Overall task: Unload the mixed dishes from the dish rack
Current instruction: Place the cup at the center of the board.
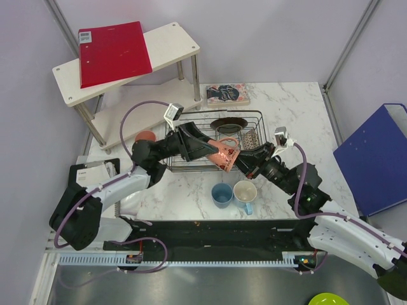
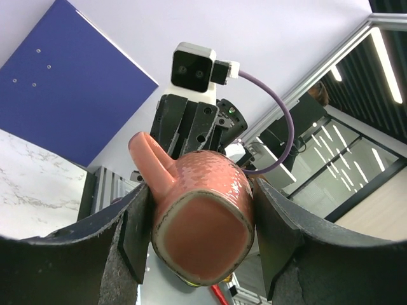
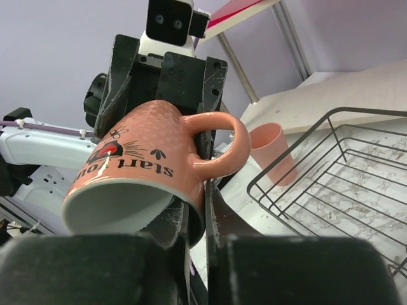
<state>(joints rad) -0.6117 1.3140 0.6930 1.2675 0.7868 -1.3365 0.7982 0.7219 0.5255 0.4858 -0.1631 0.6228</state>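
Marbled white tabletop (image 1: pixel 299 114) carried a rectangular dark-wire dish rack (image 1: pixel 210 117). Above the rack's front part, the left tool (image 1: pixel 213 151) was clenched around the body of a tilted salmon-pink ceramic mug with black lettering (image 1: pixel 224 154), and the right tool (image 1: pixel 238 162) pinched its rim. A round blue cup (image 1: pixel 221 194) stood on the tabletop nearby.

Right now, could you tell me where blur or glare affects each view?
Top external: evenly lit, sharp throughout. Left wrist: pink mug sharp, left tool's fingers dark and soft, ceiling lights glaring at right. Right wrist: mug lettering crisp, right tool's fingers a dark blur.
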